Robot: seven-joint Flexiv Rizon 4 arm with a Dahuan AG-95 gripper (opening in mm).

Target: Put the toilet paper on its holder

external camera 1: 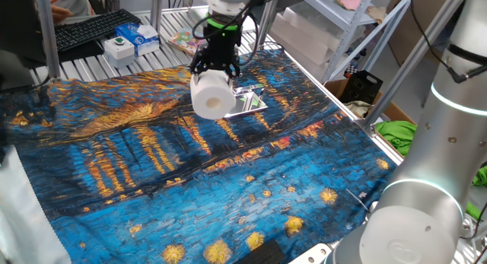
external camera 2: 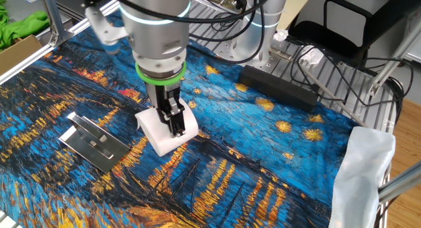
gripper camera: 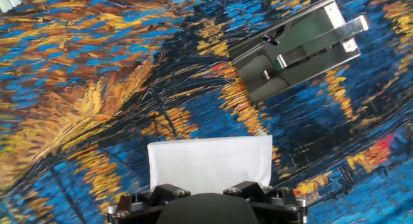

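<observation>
Pincer (external camera 1: 216, 72) clamped on the plump white cylindrical toilet paper roll (external camera 1: 212, 96), lifted off the tabletop; the shiny chrome flat-based holder (external camera 1: 249, 100) nearby stands bare, mounting not yet done.

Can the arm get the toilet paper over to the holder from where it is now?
Probably yes. The pincer grips the toilet paper above the cloth, and the chrome holder lies close beside it with nothing between them.
</observation>
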